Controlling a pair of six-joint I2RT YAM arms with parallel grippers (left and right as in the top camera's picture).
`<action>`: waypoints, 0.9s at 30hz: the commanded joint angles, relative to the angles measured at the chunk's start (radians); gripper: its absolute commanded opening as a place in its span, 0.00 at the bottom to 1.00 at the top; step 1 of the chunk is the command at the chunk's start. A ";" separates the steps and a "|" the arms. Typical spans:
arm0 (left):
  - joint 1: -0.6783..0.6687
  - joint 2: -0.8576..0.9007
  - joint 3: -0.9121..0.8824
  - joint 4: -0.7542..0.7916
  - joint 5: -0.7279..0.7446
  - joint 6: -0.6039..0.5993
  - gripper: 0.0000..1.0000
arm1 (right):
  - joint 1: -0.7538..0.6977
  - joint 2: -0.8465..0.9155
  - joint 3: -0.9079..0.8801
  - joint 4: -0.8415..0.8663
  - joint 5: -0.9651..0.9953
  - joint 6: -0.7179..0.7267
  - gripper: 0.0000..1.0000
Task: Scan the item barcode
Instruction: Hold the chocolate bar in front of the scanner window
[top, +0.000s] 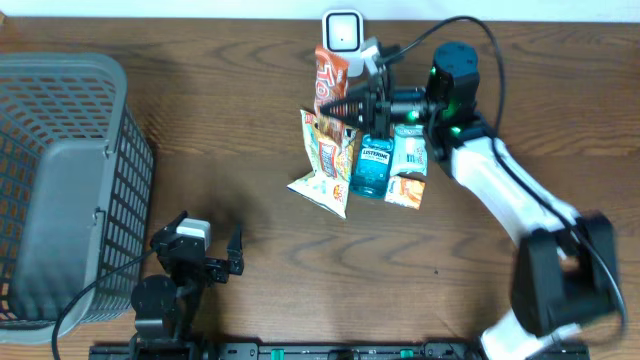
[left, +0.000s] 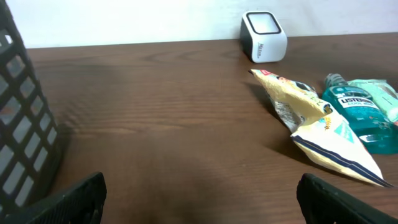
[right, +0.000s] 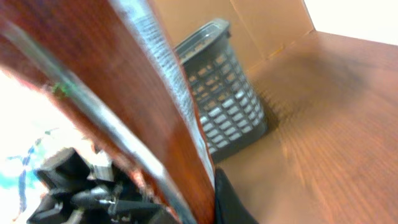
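The right gripper (top: 352, 104) is clamping shut on a red snack packet (top: 327, 72), holding it just beside the white barcode scanner (top: 343, 30) at the table's (top: 250, 120) far edge; below it a yellow chip bag (top: 325, 162), a blue Listerine bottle (top: 373, 166) and a mint-green packet (top: 409, 152) are lying close together; the left gripper (left: 200, 193) is hanging with jaws spread wide and empty, near the grey basket (top: 60, 190).

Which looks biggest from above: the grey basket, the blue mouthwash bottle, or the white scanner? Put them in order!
1. grey basket, by far the largest
2. blue mouthwash bottle
3. white scanner, smaller than the bottle
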 joint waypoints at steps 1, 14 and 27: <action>0.005 -0.002 -0.016 -0.022 0.005 0.014 0.98 | -0.038 0.157 0.021 0.311 -0.046 0.534 0.01; 0.005 -0.002 -0.016 -0.022 0.005 0.014 0.98 | -0.094 0.581 0.471 0.329 0.022 0.726 0.01; 0.005 -0.002 -0.016 -0.022 0.005 0.014 0.98 | -0.111 0.797 0.740 0.022 0.139 0.677 0.01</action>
